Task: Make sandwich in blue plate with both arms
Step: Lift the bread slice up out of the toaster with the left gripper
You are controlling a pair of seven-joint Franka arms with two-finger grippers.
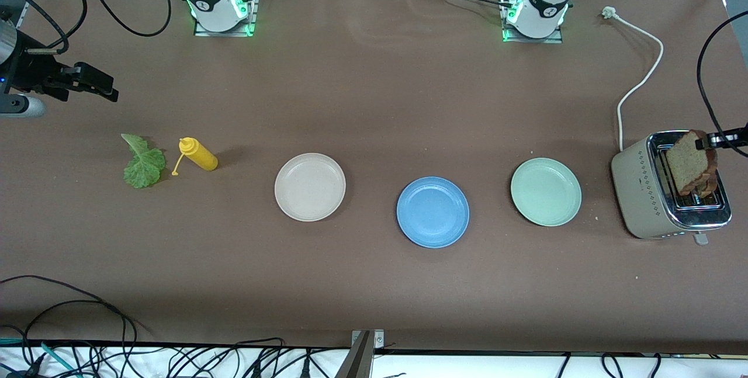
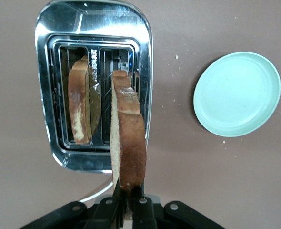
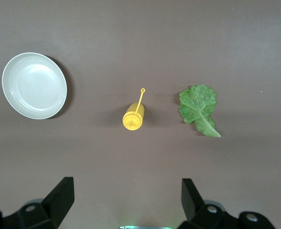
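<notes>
The left gripper [image 2: 129,202] is clamping one bread slice [image 2: 127,133] by its crust edge and holding it upright over the toaster [image 1: 672,191], which is sitting at the table's edge at the left arm's end; a second slice [image 2: 79,107] is standing in the other slot. The grip is taking only a thin strip of crust, so the slice may be at risk of pivoting, tearing or slipping free during transfer, and a low travel path could be catching its lower edge on the toaster's chrome rim. The blue plate [image 1: 433,212], the target, is lying empty near the table's middle. The mint plate [image 1: 546,191] is lying between toaster and blue plate, directly under the likely transfer path, so an early release would be dropping the bread there. The right gripper [image 3: 126,198] is waiting with jaws spread wide and empty, hovering over the right arm's end of the table above the lettuce [image 1: 142,163] and a yellow bottle [image 1: 198,154] just beside it. That bottle could be getting knocked during a lettuce pick. A beige plate [image 1: 310,186] is lying between bottle and blue plate.
</notes>
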